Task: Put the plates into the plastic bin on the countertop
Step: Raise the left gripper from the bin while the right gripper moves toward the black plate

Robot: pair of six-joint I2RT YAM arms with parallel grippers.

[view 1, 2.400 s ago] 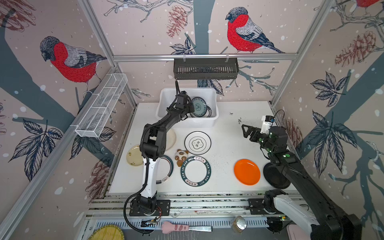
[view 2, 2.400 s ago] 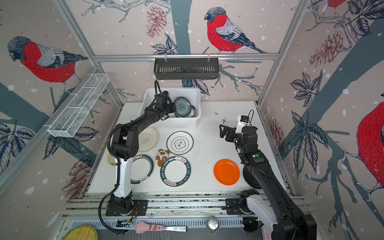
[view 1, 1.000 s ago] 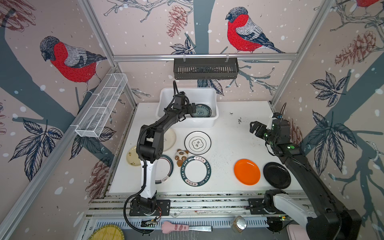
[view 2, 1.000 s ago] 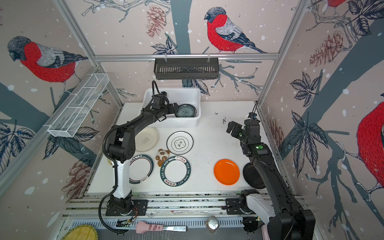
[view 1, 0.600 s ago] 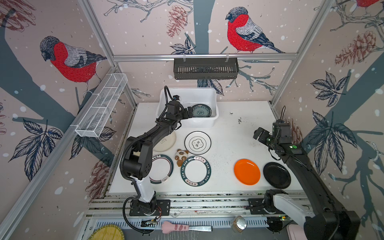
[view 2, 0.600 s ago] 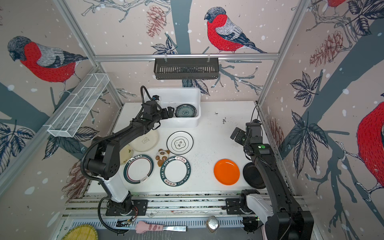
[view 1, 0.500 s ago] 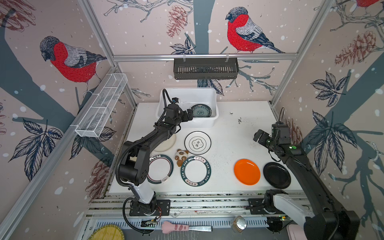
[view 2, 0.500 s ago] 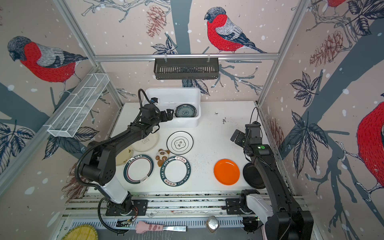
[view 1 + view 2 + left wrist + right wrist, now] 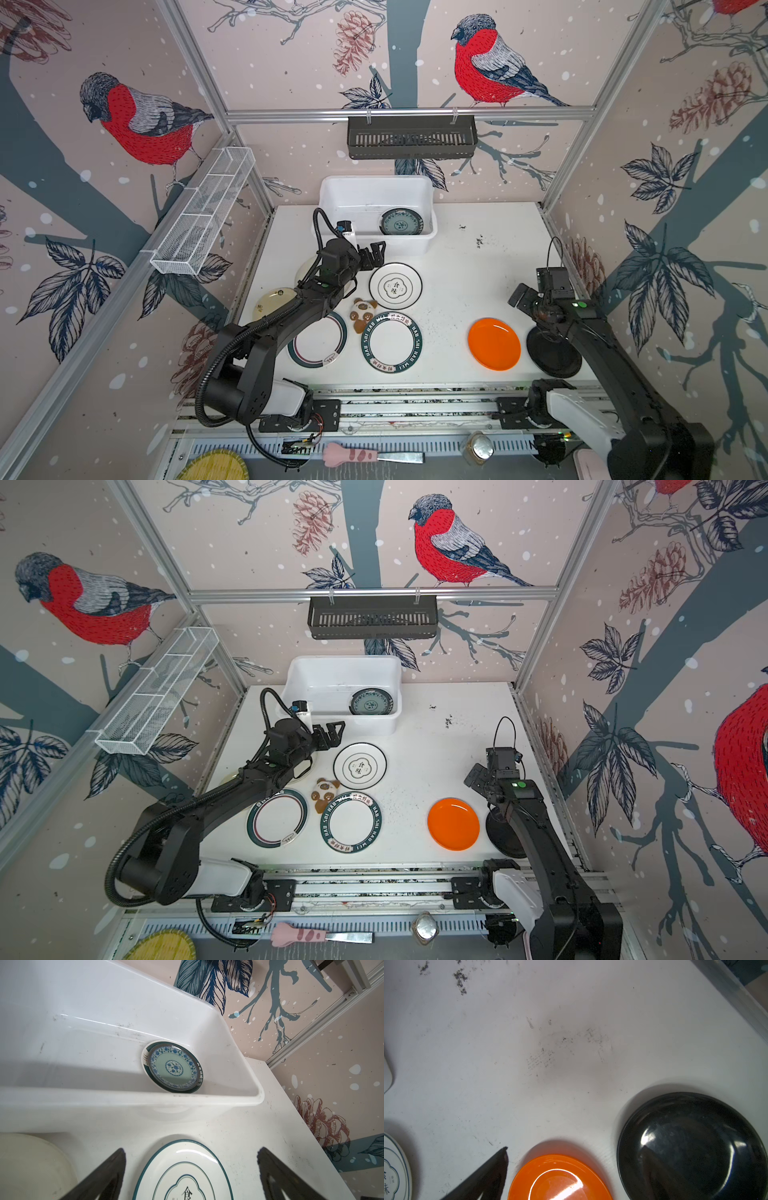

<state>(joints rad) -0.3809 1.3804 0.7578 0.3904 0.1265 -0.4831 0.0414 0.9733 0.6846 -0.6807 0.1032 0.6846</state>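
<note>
Resting in the plastic bin [image 9: 357,197] at the countertop's [image 9: 478,270] far edge are two stacked plates, the blue-green patterned plate [image 9: 401,222] nearly covering a white plate [image 9: 144,1059]. Seven more lie outside, one cream plate [image 9: 302,272] half hidden under the left arm [image 9: 291,316]. The left gripper [image 9: 374,255] and right gripper [image 9: 519,296] hang spread, empty.

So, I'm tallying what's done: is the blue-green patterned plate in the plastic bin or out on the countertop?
In: the blue-green patterned plate lies inside the plastic bin, stacked on a green-rimmed plate.

place: robot test cell | evidence: aluminium frame [image 9: 407,113], bird-print wall panels [image 9: 291,62], arm rails [image 9: 415,409]
</note>
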